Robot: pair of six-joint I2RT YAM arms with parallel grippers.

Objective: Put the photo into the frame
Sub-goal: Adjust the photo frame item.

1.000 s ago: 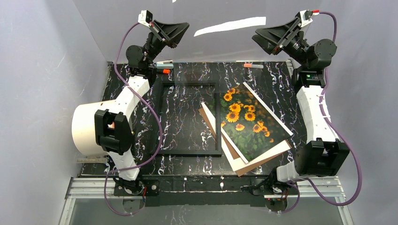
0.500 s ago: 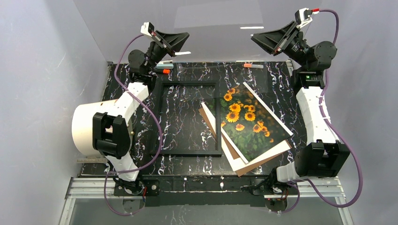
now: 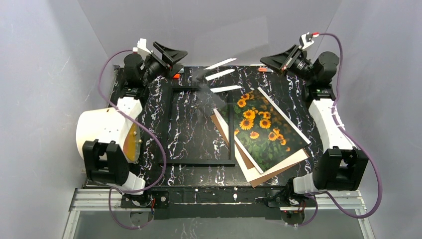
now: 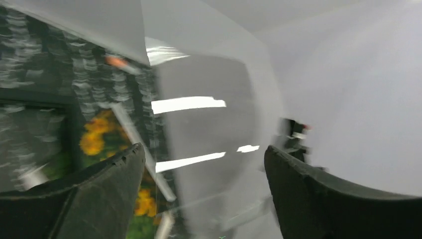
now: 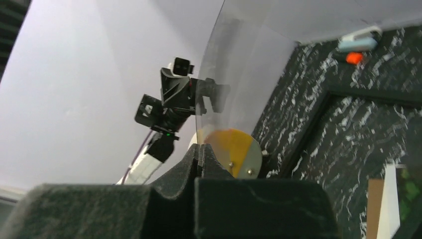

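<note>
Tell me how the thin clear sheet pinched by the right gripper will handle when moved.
Probably floppy: the thin clear sheet bows in a curve above the right gripper. Likely light, since one edge pinch seems to hold it up. Possibly slippery: its glossy face throws bright glare streaks in the top view.

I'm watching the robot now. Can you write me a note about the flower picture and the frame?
Left gripper: open, by the clear pane, gripping nothing.
Right gripper: shut on the clear pane's edge, holding it up over the table's far side.
Frame: flat on the table. Photo: face up on a white sheet and brown board, beside the frame, overlapping its right edge.
Done: pane lifted. Left: photo into frame.
</note>
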